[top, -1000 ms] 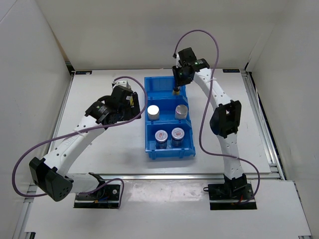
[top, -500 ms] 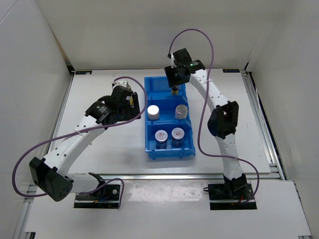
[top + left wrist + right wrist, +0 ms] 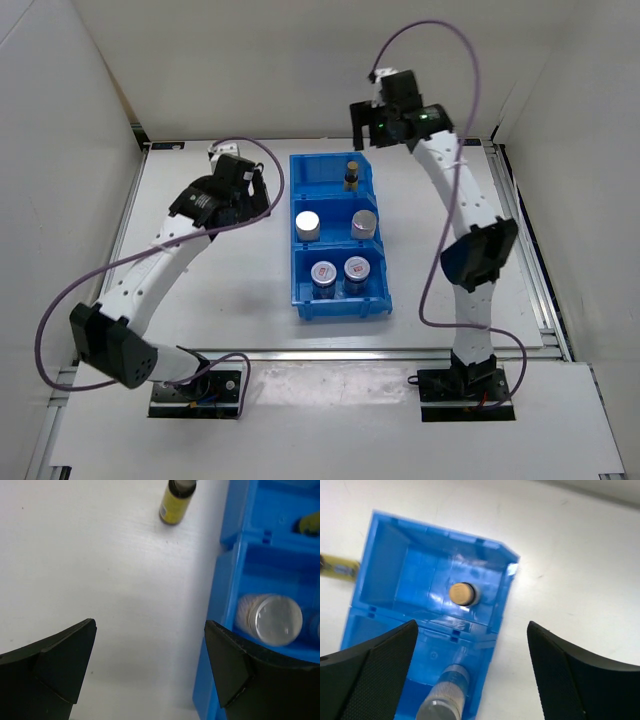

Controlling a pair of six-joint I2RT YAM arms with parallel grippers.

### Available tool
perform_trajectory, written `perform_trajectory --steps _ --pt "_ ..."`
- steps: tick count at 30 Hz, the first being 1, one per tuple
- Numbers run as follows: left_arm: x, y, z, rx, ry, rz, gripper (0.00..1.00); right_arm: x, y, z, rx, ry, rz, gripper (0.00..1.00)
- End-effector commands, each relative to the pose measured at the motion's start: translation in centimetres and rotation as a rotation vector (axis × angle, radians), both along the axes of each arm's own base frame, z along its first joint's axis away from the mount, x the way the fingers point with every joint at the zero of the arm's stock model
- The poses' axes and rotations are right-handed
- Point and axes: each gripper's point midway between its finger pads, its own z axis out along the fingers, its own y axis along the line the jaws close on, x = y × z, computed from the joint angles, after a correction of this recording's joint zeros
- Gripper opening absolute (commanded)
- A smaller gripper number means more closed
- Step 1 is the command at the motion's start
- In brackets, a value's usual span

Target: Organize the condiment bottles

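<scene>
In the top view, one slim amber-yellow bottle with a dark cap is not seen at all, because it is covered by the left arm. This outer amber bottle point(image 3: 173, 507) is shown only by the wrist cameras. It is on the white counter point(image 3: 75, 555), outside the large blue three-compartment plastic bin point(image 3: 340, 308), near the left wall of the far compartment and apart from it. Its cap is cut off by the top edge in the left wrist view and by the left edge in the right wrist view. It seems to stand upright, but this cannot be told for sure.

The inner amber bottle point(image 3: 351, 174) is standing in the far compartment, its long axis vertical and its cap up. From the right wrist it is seen almost end-on, so mostly its round top is shown.

Two white cylinders with silver caps point(image 3: 308, 225) point(image 3: 365, 224) are placed upright in the middle compartment. Two short jars with silvery lids point(image 3: 323, 273) point(image 3: 357, 270) are placed in the near one. The red marks on the lids are too small to be read.

The jaws of the left gripper point(image 3: 150, 625) are held wide apart over the counter, beside the bin. The jaws of the right gripper point(image 3: 472, 625) are also apart, high above the far compartment.
</scene>
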Motion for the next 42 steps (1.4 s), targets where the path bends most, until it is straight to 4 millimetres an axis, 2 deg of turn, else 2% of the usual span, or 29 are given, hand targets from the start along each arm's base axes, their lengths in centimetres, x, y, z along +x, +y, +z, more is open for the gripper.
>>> perform_trajectory --steps 1,2,3,4,5,6,7,8,9,10,11,12,13,14,15,17,18,19,21,25,28,36,41,42 --pt "3.9 1.3 0.0 0.01 -0.03 0.064 1.0 -1.7 -3.4 7.9 0.098 -0.124 -0.07 0.93" --pt "5.0 0.8 0.4 -0.03 -0.031 0.051 1.0 -2.1 -4.1 8.2 0.097 -0.123 -0.079 0.96" --pt "6.0 0.7 -1.1 -0.032 0.012 0.051 1.0 -3.2 -4.2 8.8 0.112 -0.116 -0.076 0.96" --pt "7.0 1.3 -1.4 -0.037 0.018 0.061 1.0 -4.1 -4.4 8.8 0.111 -0.098 -0.068 0.97" --pt "7.8 1.1 -1.2 -0.043 0.019 0.046 1.0 -5.5 -4.6 9.9 0.134 -0.103 -0.06 0.97" --pt "9.0 1.1 -2.3 -0.03 0.033 0.048 1.0 -6.3 -4.5 9.9 0.149 -0.091 -0.053 0.97" --pt "10.2 1.2 -1.8 -0.041 0.009 0.049 1.0 -8.1 -4.8 9.3 0.148 -0.054 -0.037 0.97" --pt "11.0 1.1 -2.0 -0.028 0.001 0.034 1.0 -8.9 -4.9 8.9 0.155 -0.035 -0.035 0.97" --pt "12.1 1.4 -3.0 -0.024 0.012 0.049 1.0 -9.8 -5.0 8.5 0.155 -0.019 -0.027 0.97" --pt "13.0 1.8 -3.1 -0.024 0.006 0.048 1.0 -11.3 -5.5 7.4 0.149 0.014 -0.021 0.97" --pt "14.5 1.1 -3.4 -0.032 -0.007 0.032 1.0 -12.0 -5.8 7.0 0.162 0.035 -0.024 0.97" --pt "15.2 1.5 -3.5 -0.032 -0.007 0.044 1.0 -12.5 -5.9 6.7 0.161 0.038 -0.024 0.97" --pt "16.0 1.1 -3.5 -0.037 -0.016 0.029 1.0 -13.5 -6.1 7.0 0.171 0.036 -0.013 0.97" --pt "16.9 0.9 -2.7 -0.032 -0.038 0.018 1.0 -14.2 -6.2 5.6 0.163 0.071 -0.009 0.97" --pt "17.7 0.6 -3.9 -0.026 -0.018 0.006 0.99 -14.9 -6.3 5.7 0.17 0.072 0.0 0.97" --pt "18.7 0.4 -4.0 -0.018 -0.022 -0.002 0.97 -15.6 -6.5 5.0 0.156 0.085 0.005 0.97" --pt "19.4 0.2 -3.3 -0.024 -0.042 -0.003 0.97 -16.0 -6.7 3.9 0.146 0.112 0.003 0.97" --pt "19.8 0.1 -4.0 -0.013 -0.032 -0.009 0.97 -16.3 -6.8 3.6 0.144 0.118 0.002 0.97" --pt "20.2 0.0 -3.7 -0.016 -0.042 -0.01 0.96 -16.7 -7.0 3.2 0.14 0.127 0.001 0.97" --pt "20.6 -0.1 -5.1 -0.009 -0.018 -0.01 0.92 -16.9 -6.9 2.6 0.14 0.147 0.008 0.97" --pt "20.6 -0.3 -5.1 -0.015 -0.017 -0.016 0.86 -17.1 -6.9 2.9 0.144 0.139 0.008 0.97" --pt "20.6 -0.7 -5.6 -0.033 -0.005 -0.025 0.64 -16.9 -7.4 2.5 0.124 0.139 -0.013 0.97" --pt "20.3 -0.9 -6.1 -0.043 0.009 -0.038 0.62 -16.9 -7.8 2.3 0.108 0.141 -0.028 0.97" --pt "20.3 -1.1 -6.6 -0.047 0.02 -0.045 0.58 -16.9 -7.8 2.3 0.108 0.141 -0.028 0.97"
